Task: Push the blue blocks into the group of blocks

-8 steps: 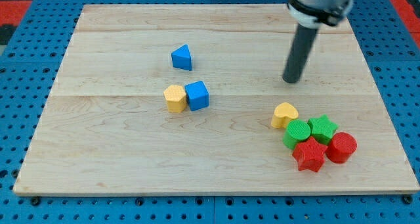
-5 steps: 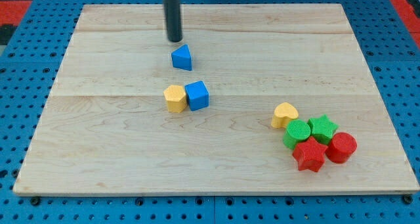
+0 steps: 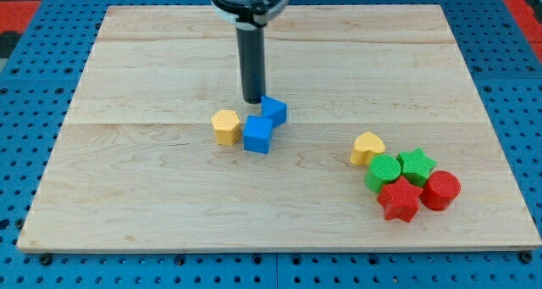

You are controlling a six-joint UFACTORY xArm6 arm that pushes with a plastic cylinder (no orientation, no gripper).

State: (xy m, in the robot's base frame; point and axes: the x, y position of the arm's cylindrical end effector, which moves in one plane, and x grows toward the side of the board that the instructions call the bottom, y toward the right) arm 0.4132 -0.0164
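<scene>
No jaws are fitted: my tip (image 3: 252, 101) is the bare lower end of a straight dark rod, so nothing opens, closes or grips. It stands on the board, touching or just beside the upper-left edge of the blue triangular block (image 3: 274, 111). That block touches the blue cube (image 3: 257, 135) at its lower left, and the yellow block (image 3: 225, 126) sits just left of the cube.

Target group: yellow heart (image 3: 367, 147), green cylinder (image 3: 383, 171), green star (image 3: 416, 164), red star (image 3: 400, 200) and red cylinder (image 3: 440, 190), well apart toward the view's lower right.

Procedure, as judged: push toward the lower right from behind both blue blocks, keeping the line centred so neither slips sideways, and leave the yellow block behind.

Rod pose: near vertical, descending from the view's top.
</scene>
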